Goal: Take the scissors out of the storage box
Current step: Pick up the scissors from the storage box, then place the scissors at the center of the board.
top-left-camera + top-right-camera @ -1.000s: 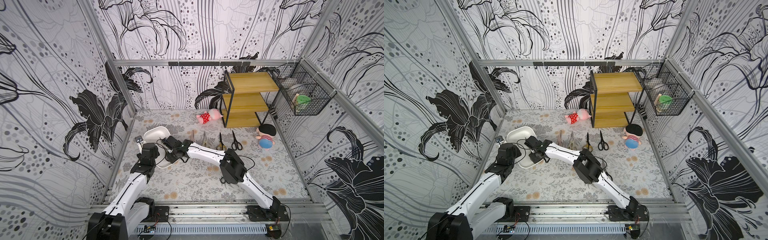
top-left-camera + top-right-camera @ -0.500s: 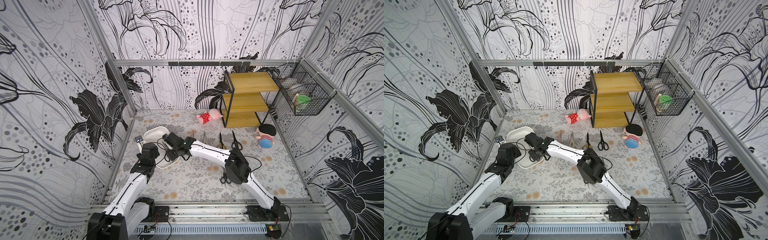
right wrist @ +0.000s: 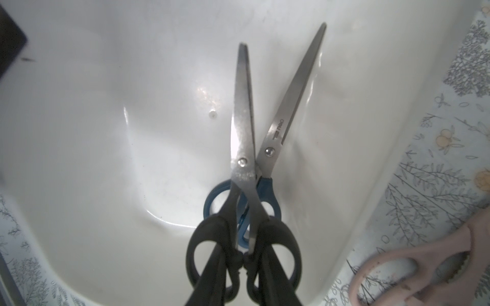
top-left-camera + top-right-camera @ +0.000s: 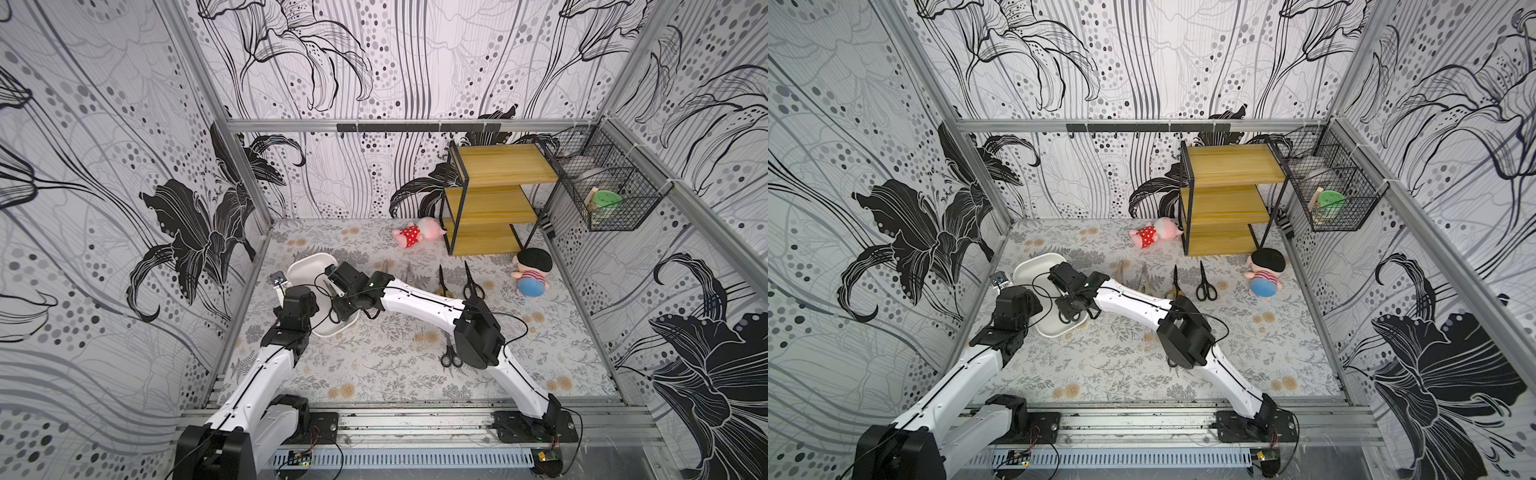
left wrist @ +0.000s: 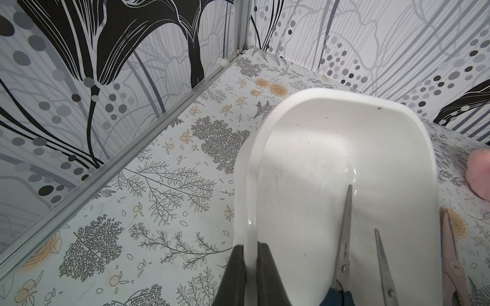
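Right elbow [image 4: 478, 336] shifted outward; right jaws pinch black-handled scissors [image 3: 241, 132], left jaws clamp glossy box [image 5: 249, 169].

White-shelled arms [image 4: 266, 376], black joints [image 4: 476, 340], thin loose black cables [image 4: 527, 328].

Glossy plastic storage box [image 3: 92, 132]; scissors [image 3: 242, 119] blades metal.

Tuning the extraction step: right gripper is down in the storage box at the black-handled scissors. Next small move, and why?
Probably a slow straight lift of the right gripper. It looks shut on the black-handled scissors where the handles meet; the left gripper clamps the storage box rim, steadying it. The blue-handled scissors lie underneath, so sliding could drag them.
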Motion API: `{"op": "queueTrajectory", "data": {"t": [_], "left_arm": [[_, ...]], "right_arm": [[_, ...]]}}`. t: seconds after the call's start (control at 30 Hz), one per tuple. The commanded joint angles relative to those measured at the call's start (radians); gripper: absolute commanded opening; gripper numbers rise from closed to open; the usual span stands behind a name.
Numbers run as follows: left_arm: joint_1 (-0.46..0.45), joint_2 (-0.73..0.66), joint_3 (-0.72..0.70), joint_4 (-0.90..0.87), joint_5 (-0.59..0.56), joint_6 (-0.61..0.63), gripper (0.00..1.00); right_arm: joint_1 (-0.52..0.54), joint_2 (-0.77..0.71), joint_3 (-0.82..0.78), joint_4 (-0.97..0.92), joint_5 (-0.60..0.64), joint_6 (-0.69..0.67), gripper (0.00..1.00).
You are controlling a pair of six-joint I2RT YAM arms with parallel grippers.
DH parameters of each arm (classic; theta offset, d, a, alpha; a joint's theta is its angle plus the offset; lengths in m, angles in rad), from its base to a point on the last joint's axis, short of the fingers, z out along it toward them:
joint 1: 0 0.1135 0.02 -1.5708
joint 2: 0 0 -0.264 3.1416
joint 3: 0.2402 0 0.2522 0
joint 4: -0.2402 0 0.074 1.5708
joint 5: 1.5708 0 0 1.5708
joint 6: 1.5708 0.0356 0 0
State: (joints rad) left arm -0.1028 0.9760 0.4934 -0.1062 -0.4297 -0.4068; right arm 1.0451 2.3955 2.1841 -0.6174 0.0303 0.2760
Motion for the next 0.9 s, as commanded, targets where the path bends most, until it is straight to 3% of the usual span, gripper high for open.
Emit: {"op": "queueTrajectory", "data": {"t": [0.0, 0.23, 0.5, 0.7, 0.87], "left_arm": [[0.002, -0.010, 0.028, 0.056, -0.009, 0.005, 0.00], [0.001, -0.016, 0.034, 0.069, 0.014, 0.001, 0.00], [-0.029, -0.061, 0.032, 0.046, -0.025, 0.004, 0.00], [-0.034, -0.079, 0.031, 0.034, -0.040, -0.003, 0.00], [-0.035, -0.079, 0.030, 0.033, -0.033, -0.010, 0.00]], "right_arm": [[-0.001, -0.090, -0.034, -0.017, -0.002, 0.036, 0.05], [0.000, -0.362, -0.400, 0.026, 0.039, 0.208, 0.06], [0.001, -0.631, -0.783, -0.121, 0.137, 0.557, 0.07], [0.001, -0.723, -1.001, -0.086, 0.092, 0.733, 0.05], [0.000, -0.692, -1.043, -0.041, 0.061, 0.751, 0.00]]}}
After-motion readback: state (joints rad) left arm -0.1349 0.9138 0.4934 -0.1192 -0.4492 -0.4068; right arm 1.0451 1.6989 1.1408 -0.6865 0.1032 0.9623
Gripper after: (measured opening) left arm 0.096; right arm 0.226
